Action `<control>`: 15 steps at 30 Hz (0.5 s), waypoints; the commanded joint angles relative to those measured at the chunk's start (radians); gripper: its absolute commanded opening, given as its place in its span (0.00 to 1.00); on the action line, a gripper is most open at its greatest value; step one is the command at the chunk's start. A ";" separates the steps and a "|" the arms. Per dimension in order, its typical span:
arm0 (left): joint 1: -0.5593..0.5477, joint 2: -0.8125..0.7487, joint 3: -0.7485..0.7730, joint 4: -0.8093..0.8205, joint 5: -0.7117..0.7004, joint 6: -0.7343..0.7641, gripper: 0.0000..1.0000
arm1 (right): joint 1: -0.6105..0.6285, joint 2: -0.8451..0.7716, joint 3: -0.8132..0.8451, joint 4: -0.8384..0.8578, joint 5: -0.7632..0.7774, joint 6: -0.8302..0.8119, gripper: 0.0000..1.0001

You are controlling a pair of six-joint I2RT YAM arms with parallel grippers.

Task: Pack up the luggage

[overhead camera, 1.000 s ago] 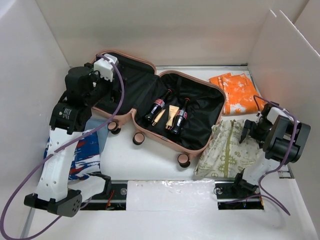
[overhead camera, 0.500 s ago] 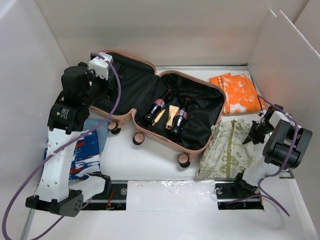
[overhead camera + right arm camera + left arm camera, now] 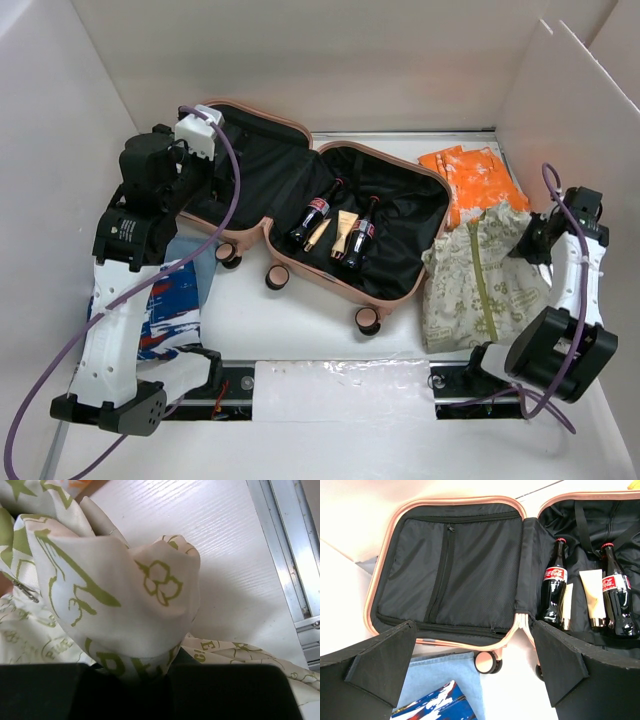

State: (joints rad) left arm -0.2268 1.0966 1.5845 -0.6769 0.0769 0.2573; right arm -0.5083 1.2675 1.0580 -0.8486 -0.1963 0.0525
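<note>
The salmon-pink luggage (image 3: 300, 135) lies open at the back of the table, black lining up; in the left wrist view its rim (image 3: 451, 501) frames the lid pocket. Two cola bottles (image 3: 312, 214) and a cream tube (image 3: 346, 232) lie in its right half. My left gripper (image 3: 196, 135) hovers open over the lid's left edge, holding nothing. My right gripper (image 3: 535, 240) is shut on a cream cloth with green print (image 3: 482, 283), lifting its right edge; the bunched cloth (image 3: 130, 610) fills the right wrist view.
An orange patterned cloth (image 3: 475, 180) lies behind the cream one. Blue denim (image 3: 442, 677) and a blue-white-red printed fabric (image 3: 165, 305) lie left of the luggage by the left arm. White walls enclose the table on three sides.
The right gripper closed on the cream cloth's right edge and rose, dragging the cloth up and to the right. The left arm shifted slightly left.
</note>
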 commanded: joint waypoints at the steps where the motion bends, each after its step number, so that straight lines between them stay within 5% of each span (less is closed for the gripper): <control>1: 0.004 -0.021 0.011 0.048 0.000 0.008 1.00 | 0.005 -0.043 0.075 -0.018 -0.009 0.046 0.00; 15: 0.004 -0.021 0.031 0.048 0.000 -0.020 1.00 | 0.005 -0.174 0.301 -0.096 -0.038 0.184 0.00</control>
State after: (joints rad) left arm -0.2268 1.0966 1.5845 -0.6769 0.0772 0.2535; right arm -0.5083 1.1332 1.2846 -0.9562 -0.2035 0.1711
